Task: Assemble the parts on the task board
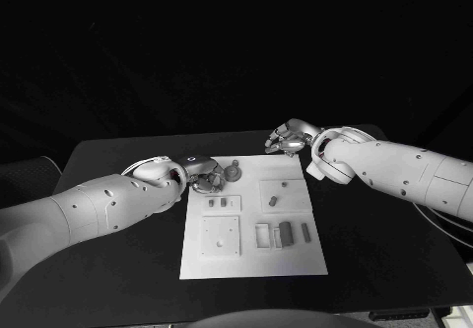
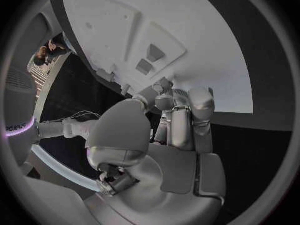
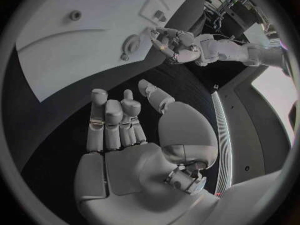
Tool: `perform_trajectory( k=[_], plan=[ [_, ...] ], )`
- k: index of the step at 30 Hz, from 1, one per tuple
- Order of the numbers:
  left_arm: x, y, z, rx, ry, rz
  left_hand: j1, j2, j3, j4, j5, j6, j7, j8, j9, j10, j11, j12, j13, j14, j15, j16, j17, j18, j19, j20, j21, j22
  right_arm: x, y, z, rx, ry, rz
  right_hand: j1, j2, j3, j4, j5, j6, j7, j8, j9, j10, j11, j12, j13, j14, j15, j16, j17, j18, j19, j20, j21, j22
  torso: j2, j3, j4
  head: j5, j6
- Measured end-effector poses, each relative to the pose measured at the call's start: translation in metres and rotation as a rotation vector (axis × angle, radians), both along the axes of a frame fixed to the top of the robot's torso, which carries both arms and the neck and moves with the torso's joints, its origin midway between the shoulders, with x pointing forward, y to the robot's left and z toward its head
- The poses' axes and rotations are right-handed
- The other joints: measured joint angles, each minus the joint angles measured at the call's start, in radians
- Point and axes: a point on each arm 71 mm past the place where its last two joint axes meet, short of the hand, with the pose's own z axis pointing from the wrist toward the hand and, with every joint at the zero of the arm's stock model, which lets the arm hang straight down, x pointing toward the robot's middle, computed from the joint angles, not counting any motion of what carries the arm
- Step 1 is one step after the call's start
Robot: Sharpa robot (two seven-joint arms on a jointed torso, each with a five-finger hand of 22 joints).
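two bulky white arms with smooth rounded shells dotted with small dark screw holes. each ends in a silver metallic hand: left hand [image 1: 204, 179], right hand [image 1: 289, 139], with segmented fingers [image 3: 114, 121] and glossy domed thumb bases.

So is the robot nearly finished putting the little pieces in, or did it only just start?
It looks early on. Two small blocks already stand in the small plate, but several small parts lie loose on the task board. The left hand is at the board's far left corner beside a round part; whether it holds anything is unclear. The right hand hovers past the far edge, open and holding nothing. Most of the fitting seems left to do.
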Motion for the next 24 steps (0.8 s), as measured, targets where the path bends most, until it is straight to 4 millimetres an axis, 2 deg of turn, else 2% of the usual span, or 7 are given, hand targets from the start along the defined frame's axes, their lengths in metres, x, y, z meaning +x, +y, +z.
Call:
perform_trajectory(
  k=[24],
  plan=[
    [0.0008,-0.0009,-0.0011,0.015,0.01,-0.002,0.0,0.0,0.002,-0.002,0.0,0.0,0.0,0.0,0.002,0.002,0.001,0.0,0.0,0.0,0.0,0.0,0.0,0.0,0.0,0.0,0.0,0.001,0.0,0.0003,0.0,0.0,0.0,0.0,0.0,0.0,0.0,0.0,0.0,0.001,0.003,0.0,0.001,0.0,0.0,0.0,0.0,0.001,0.002,0.0,0.0,0.0,0.0,0.0,0.0,0.0,0.0,-0.0004,0.0005,0.0,-0.002]
  ],
)
